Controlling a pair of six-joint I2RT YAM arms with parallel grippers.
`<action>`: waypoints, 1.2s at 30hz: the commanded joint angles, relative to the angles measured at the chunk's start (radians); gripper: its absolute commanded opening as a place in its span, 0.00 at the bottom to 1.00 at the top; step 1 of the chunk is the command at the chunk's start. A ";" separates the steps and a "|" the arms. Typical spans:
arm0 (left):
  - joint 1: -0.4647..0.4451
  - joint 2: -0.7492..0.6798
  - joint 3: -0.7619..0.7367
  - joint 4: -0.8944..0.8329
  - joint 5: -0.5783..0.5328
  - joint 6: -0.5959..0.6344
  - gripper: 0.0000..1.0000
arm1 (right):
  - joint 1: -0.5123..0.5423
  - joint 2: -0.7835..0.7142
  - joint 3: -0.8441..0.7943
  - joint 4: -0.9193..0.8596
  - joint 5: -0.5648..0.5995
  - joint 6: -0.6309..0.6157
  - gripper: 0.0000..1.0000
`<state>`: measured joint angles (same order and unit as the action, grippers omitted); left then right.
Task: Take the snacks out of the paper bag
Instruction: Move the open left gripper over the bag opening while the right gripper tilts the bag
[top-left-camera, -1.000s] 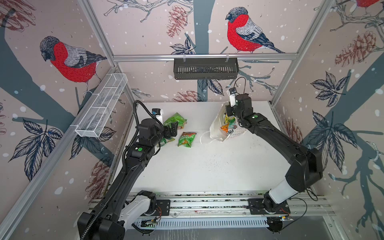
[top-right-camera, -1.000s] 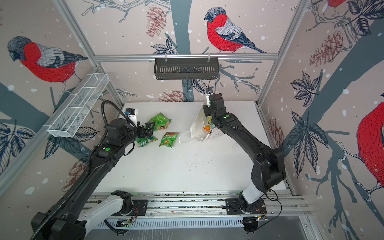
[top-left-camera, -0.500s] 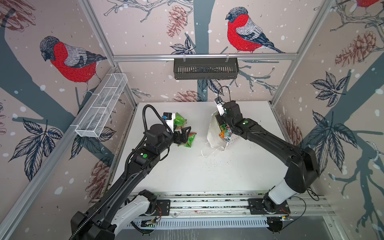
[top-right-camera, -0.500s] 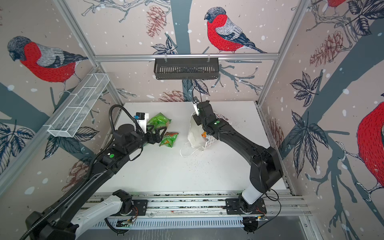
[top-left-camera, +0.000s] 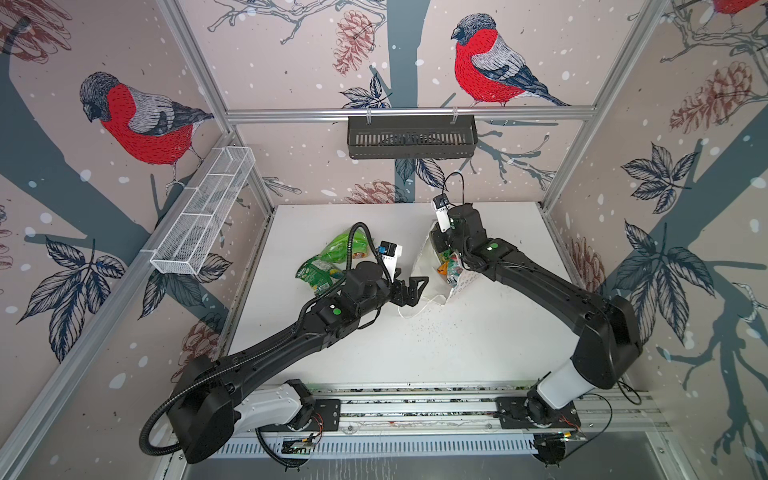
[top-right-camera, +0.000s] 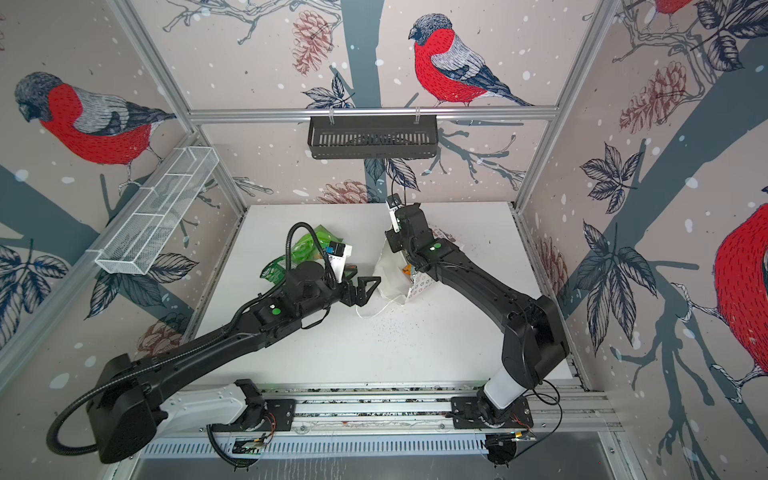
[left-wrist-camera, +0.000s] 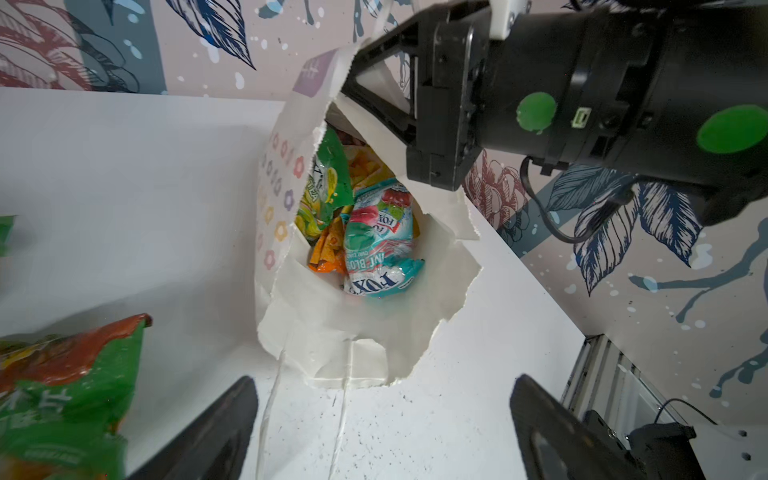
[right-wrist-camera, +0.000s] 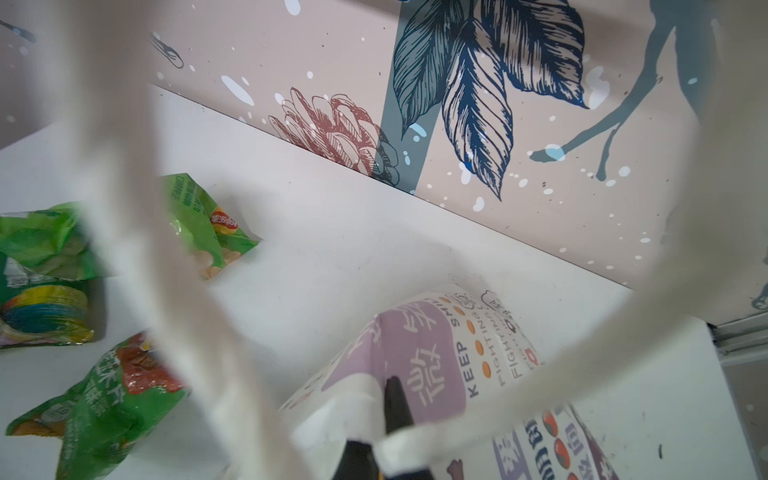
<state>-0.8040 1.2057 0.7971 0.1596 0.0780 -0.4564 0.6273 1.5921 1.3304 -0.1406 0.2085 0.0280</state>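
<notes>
Item: dot-patterned white paper carrier bag, rim pinched by the clenched right gripper, apparently to hold its mouth agape; teal, orange and green foil snack packets inside it; loose green foil packets beside it; left gripper, spread and empty, facing its mouth, seemingly ready to reach in.

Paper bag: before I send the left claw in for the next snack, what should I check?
1. Left claw open: ok, jaws wide apart.
2. Right claw shut on the paper bag rim, holding the mouth open: ok.
3. Target in sight: ok, the teal packet lies on top inside the mouth.
4. Entry path free: not ok, the cord handle trails right ahead of the left claw.
5. What lies under the top layer: cannot tell.
</notes>
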 joint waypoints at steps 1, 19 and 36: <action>-0.017 0.029 0.004 0.110 0.015 -0.018 0.95 | -0.003 -0.012 -0.008 -0.022 -0.061 0.056 0.00; -0.033 0.313 0.012 0.302 -0.008 -0.012 0.92 | -0.011 -0.023 -0.028 -0.053 -0.050 0.071 0.00; -0.023 0.447 0.172 0.190 -0.217 0.002 0.96 | -0.011 -0.020 -0.037 -0.067 -0.067 0.111 0.00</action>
<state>-0.8318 1.6512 0.9489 0.3553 -0.0845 -0.4515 0.6163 1.5723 1.2919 -0.1764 0.1352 0.1123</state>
